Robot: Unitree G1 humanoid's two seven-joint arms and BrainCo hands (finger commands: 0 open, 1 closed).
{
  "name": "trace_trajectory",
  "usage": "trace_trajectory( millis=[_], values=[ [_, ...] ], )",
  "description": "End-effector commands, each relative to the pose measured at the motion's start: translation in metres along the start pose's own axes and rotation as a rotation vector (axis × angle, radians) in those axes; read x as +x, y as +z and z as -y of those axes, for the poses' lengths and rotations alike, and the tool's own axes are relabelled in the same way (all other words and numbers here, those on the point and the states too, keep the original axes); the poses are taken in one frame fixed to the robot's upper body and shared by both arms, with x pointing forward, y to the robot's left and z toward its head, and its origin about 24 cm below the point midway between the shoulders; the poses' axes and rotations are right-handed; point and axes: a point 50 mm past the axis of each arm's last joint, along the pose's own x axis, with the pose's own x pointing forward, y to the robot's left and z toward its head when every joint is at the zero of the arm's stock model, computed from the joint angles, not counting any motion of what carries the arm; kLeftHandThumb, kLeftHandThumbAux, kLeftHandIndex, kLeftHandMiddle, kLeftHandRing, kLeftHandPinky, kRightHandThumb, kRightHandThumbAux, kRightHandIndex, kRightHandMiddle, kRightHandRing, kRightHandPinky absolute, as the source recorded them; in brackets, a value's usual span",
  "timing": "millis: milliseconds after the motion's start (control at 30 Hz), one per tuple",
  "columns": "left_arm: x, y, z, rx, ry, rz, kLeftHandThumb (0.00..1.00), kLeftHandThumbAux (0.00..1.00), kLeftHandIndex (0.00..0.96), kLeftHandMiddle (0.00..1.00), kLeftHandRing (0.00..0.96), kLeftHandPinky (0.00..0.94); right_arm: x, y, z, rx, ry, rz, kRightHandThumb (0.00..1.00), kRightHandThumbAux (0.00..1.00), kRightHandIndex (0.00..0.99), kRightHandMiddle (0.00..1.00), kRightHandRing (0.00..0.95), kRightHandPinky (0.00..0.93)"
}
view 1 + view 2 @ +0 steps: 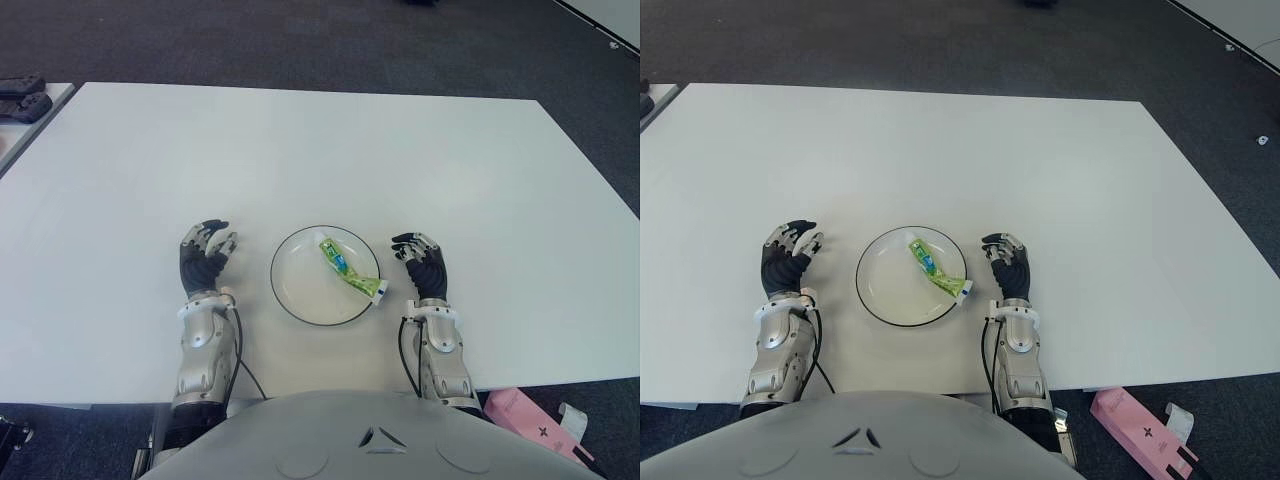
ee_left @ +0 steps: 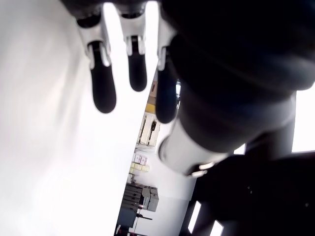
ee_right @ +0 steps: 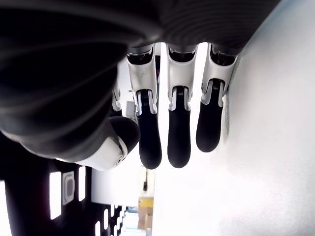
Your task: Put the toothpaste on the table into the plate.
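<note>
We see the green toothpaste tube lying flat and slantwise inside the white, dark-rimmed plate, its white tail end at the plate's right rim, near the table's front edge.

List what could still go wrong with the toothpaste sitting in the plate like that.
1. The toothpaste lies diagonally with its tail end over the plate rim, so a knock could tip it out.
2. The right hand is close beside that overhanging end; moving it might nudge the tube. The left hand is open on the plate's other side.
</note>
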Motion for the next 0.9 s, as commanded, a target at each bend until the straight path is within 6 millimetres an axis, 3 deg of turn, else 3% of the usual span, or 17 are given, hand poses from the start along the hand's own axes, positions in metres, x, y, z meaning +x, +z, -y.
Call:
trace_trajectory(
  millis=[33, 67, 167, 267, 633, 900],
  values=[
    [-0.0046, -0.0166, 0.0032, -0.020, -0.004, -0.117, 0.308, 0.998, 0.423, 0.417, 0.427, 0.448, -0.0027, -0.0099, 0.0010, -0.002, -0.006, -0.056, 0.702, 0.734, 0.422, 0.441, 0.428, 0.421],
    [-0.0047, -0.0171, 0.0034, -0.010, -0.014, -0.126, 0.318, 0.998, 0.428, 0.419, 0.430, 0.450, -0.0027, -0.0099, 0.0010, -0.001, -0.006, -0.056, 0.702, 0.734, 0.422, 0.443, 0.431, 0.423],
    [-0.0047, -0.0182, 0.0038, 0.017, -0.040, -0.137, 0.581, 0.812, 0.427, 0.427, 0.446, 0.470, -0.0026, -0.0098, 0.0007, 0.004, -0.008, -0.058, 0.703, 0.734, 0.421, 0.443, 0.431, 0.426],
    [-0.0049, -0.0186, 0.0042, 0.030, -0.070, -0.135, 0.667, 0.751, 0.427, 0.434, 0.460, 0.486, -0.0028, -0.0097, 0.0005, 0.006, -0.010, -0.060, 0.703, 0.733, 0.421, 0.443, 0.432, 0.431],
    [-0.0051, -0.0220, 0.0035, 0.146, -0.292, -0.076, 0.702, 0.722, 0.429, 0.458, 0.473, 0.467, -0.0016, -0.0099, 0.0001, 0.014, -0.003, -0.055, 0.702, 0.734, 0.422, 0.450, 0.443, 0.433],
    [-0.0034, -0.0224, 0.0017, 0.220, -0.361, -0.064, 0.701, 0.722, 0.428, 0.462, 0.464, 0.468, -0.0021, -0.0102, 0.0006, 0.017, -0.011, -0.054, 0.702, 0.732, 0.422, 0.453, 0.441, 0.436]
  ],
)
